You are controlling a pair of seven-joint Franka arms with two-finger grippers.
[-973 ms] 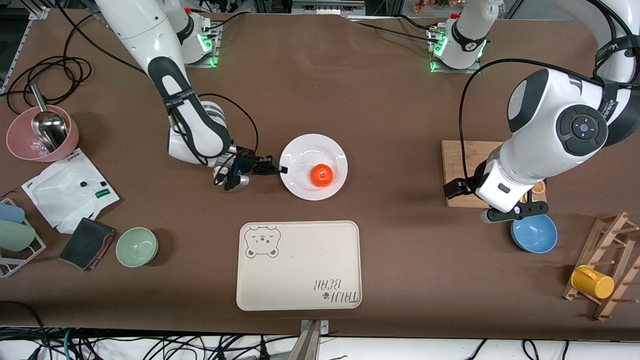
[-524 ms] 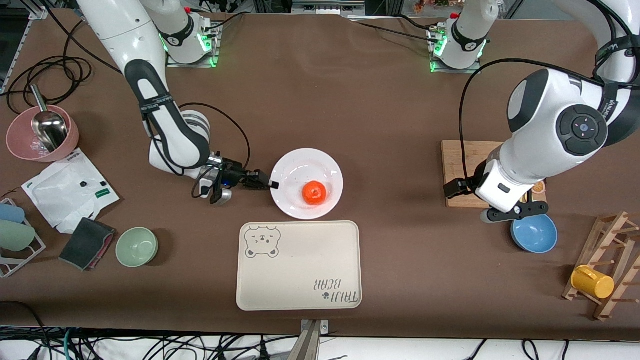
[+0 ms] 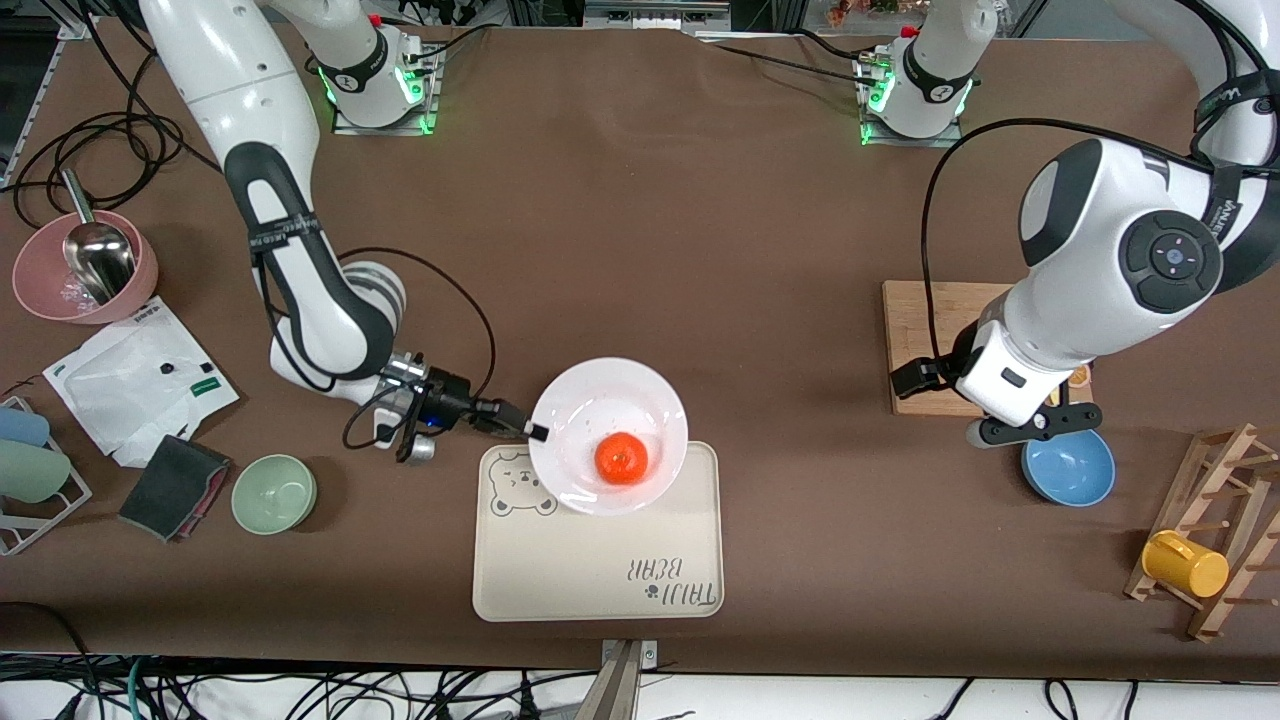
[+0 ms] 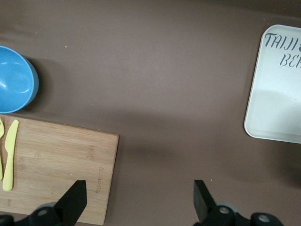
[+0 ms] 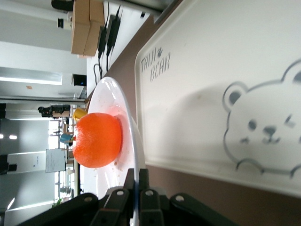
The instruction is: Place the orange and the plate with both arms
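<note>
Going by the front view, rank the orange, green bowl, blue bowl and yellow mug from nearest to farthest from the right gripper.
The right gripper grips the plate rim over the tray.
1. Orange, on the held plate.
2. Green bowl, toward the right arm's end.
3. Blue bowl, toward the left arm's end.
4. Yellow mug, on the wooden rack.

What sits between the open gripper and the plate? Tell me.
Only bare brown tablecloth separates the waiting, open left gripper, above the blue bowl and board, from the plate, as the front view shows.
</note>
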